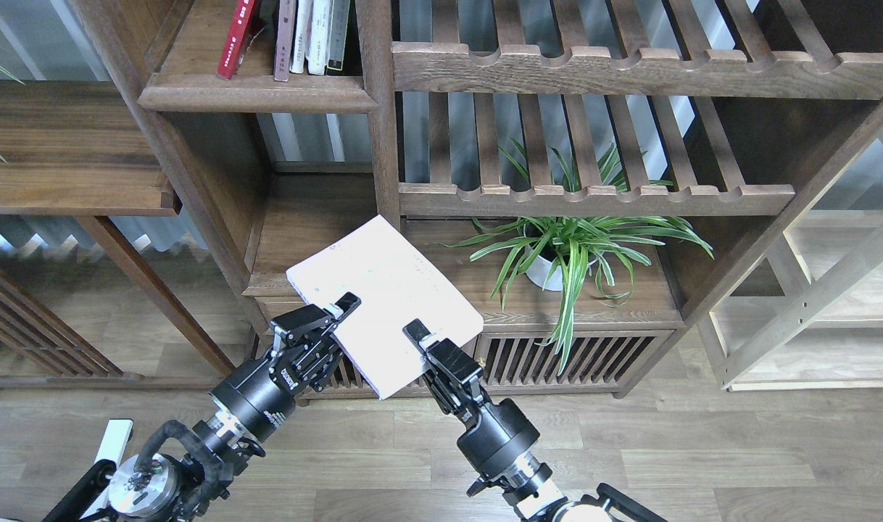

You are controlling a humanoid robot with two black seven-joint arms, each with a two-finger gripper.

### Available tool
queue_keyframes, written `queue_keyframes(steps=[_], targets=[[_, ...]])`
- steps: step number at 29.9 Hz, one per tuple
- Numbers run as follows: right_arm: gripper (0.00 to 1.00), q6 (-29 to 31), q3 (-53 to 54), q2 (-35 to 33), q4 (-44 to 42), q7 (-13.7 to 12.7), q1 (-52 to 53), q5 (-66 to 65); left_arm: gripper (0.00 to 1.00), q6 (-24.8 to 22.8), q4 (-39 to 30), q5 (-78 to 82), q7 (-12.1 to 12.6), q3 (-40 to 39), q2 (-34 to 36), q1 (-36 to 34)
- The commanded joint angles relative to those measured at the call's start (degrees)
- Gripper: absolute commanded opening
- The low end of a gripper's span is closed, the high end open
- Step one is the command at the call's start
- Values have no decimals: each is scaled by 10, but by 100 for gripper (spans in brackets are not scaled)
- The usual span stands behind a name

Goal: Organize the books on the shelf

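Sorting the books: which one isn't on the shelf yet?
The white book, held between both tools in front of the bookcase; the others stand on the upper shelf.

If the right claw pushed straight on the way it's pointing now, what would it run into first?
The right claw already grips the white book and points up and left. Beyond the book, that line leads to the low wooden shelf board and the upright post, probably the post, though depth is unclear from this view.
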Motion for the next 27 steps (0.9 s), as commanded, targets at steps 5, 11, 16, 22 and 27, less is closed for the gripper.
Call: queue_keyframes(steps=[5,11,16,22,27], targets=[[17,-1,1,0,-4,0,1,0,4,0,-5,0,0,-1,3,2],[33,-6,13,0,-8,0,4,-1,2,3,-7,1,0,-10,8,2],[58,-33,29,0,-13,0,11,-2,2,3,-8,1,0,-10,12,2],[99,-51,51,0,-20,2,15,-3,1,4,-11,7,0,-14,12,2],[99,-48,103,0,-38,2,10,-2,1,8,-33,58,0,-37,12,3]])
